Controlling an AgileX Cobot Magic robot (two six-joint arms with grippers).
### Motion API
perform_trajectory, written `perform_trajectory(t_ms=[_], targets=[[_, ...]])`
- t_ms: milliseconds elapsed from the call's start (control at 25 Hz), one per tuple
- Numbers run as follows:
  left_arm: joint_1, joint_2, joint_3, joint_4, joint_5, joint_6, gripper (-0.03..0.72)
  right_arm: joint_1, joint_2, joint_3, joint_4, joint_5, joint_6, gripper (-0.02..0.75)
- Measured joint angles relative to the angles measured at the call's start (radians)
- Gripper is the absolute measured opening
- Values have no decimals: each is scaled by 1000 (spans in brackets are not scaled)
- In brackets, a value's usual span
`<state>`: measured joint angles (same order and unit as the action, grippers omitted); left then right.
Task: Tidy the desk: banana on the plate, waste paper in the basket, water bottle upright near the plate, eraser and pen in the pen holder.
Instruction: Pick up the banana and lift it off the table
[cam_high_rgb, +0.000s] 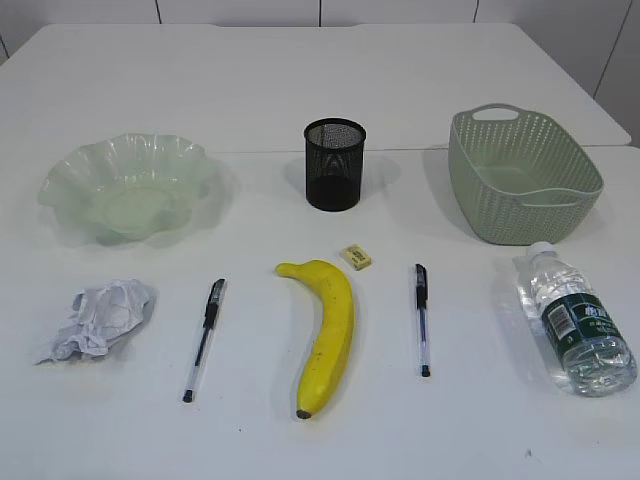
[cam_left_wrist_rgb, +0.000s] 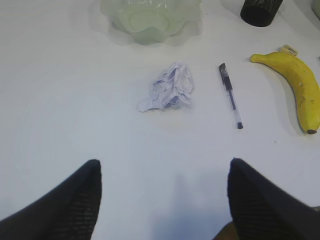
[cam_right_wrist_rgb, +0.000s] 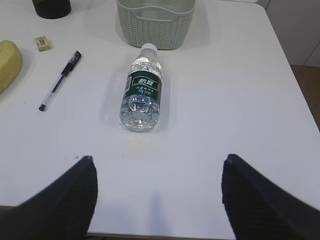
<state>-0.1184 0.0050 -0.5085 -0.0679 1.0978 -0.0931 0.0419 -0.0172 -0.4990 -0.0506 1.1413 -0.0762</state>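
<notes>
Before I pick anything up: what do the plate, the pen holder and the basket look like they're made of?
Plate: pale green, translucent and glossy with a wavy rim, so probably plastic, possibly glass.
Pen holder: matte black see-through mesh, most likely metal wire.
Basket: opaque sage green with a moulded woven pattern and a cut-out handle, looks like plastic.

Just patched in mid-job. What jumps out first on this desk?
The yellow banana lying front and centre grabs the eye, with a pen on either side. A water bottle lies on its side at front right, below the basket, and crumpled paper sits front left, below the plate. Both grippers hover open, holding nothing.
</notes>
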Motion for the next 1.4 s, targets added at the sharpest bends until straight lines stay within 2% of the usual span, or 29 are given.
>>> perform_trajectory(t_ms=[600, 920, 1080, 1280, 1400], targets=[[0, 0, 0, 0, 0, 0, 537, 0, 0, 0, 0, 0, 0, 580], [0, 0, 0, 0, 0, 0, 474, 0, 0, 0, 2, -2, 0, 580], [0, 0, -2, 0, -16, 0, 467, 0, 0, -24, 41, -50, 0, 580], [0, 17, -40, 0, -63, 12, 467, 0, 109, -57, 51, -101, -2, 580], [0, 106, -92, -2, -60, 49, 467, 0, 187, -79, 58, -129, -4, 580]])
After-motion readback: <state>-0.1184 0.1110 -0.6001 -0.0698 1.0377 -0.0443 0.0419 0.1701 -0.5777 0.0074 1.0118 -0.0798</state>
